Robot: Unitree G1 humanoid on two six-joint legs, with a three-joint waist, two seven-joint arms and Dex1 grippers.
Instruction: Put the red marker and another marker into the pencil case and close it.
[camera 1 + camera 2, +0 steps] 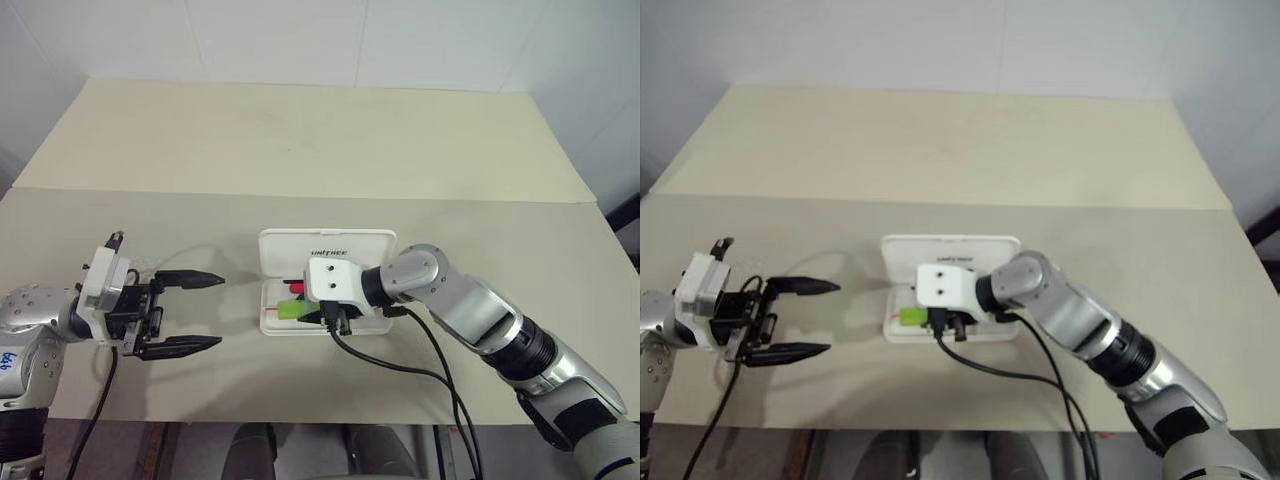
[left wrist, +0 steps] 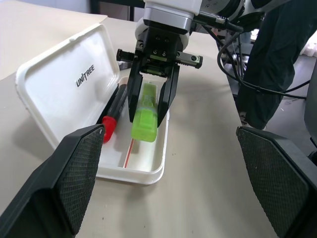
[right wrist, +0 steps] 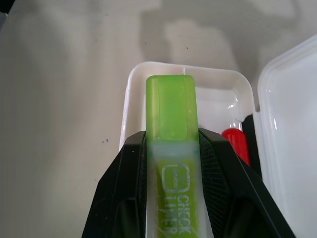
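Note:
The white pencil case [image 1: 327, 250] lies open mid-table, its "UNITREE" lid [image 2: 74, 84] tipped back and its tray [image 3: 132, 84] toward me. The red marker [image 2: 111, 116] lies in the tray along the hinge side. My right gripper [image 1: 312, 314] is shut on the light-green highlighter [image 3: 171, 111], the other marker. It holds the highlighter tilted over the tray's inside, cap end lowest [image 2: 146, 121]. Whether the cap touches the tray floor I cannot tell. My left gripper [image 1: 200, 312] stands open to the left of the case, apart from it, with nothing between its fingers [image 2: 74, 183].
The tan table [image 1: 300, 150] has a seam running across behind the case. Black cables [image 1: 420, 365] trail from my right wrist over the table's front edge. A white wall rises behind the table. Bare tabletop lies left, right and behind the case.

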